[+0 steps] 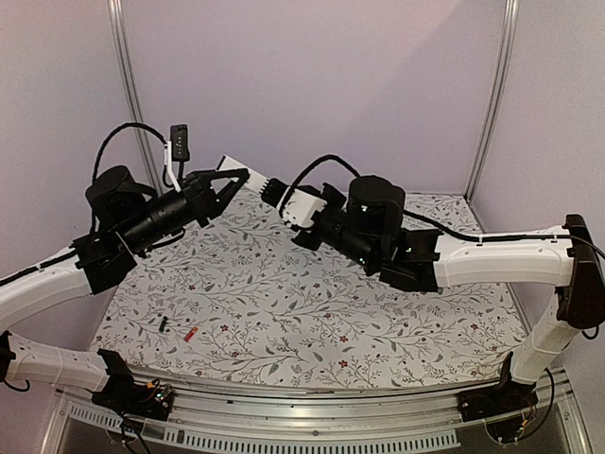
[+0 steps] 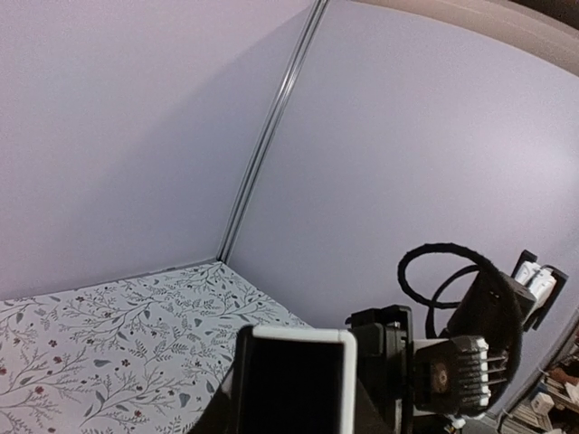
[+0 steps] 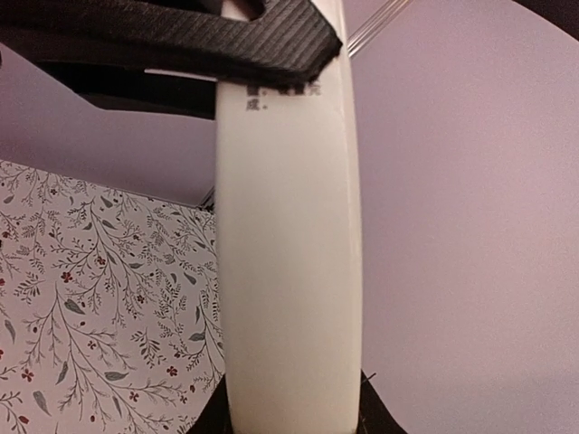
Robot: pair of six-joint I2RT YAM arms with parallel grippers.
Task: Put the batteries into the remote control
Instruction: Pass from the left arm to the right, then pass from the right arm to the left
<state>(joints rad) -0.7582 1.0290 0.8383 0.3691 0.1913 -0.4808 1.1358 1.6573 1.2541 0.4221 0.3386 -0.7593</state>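
Observation:
The white remote control (image 1: 233, 164) hangs in the air over the back of the table, with a gripper at each end. My left gripper (image 1: 236, 178) is opening to let go of one end; in the left wrist view that end of the remote control (image 2: 298, 380) shows a dark face with a white rim. My right gripper (image 1: 275, 191) is shut on the other end, and the remote control's plain white back (image 3: 288, 271) rises from between its jaws up to the left gripper's black finger (image 3: 181, 36). The batteries lie on the table at the front left, one black (image 1: 163, 324) and one red-orange (image 1: 190, 333), a little apart.
The table has a floral cloth (image 1: 312, 303), with lilac walls behind and at both sides. A small black box (image 1: 179, 142) with a white cable is fixed to the left gripper.

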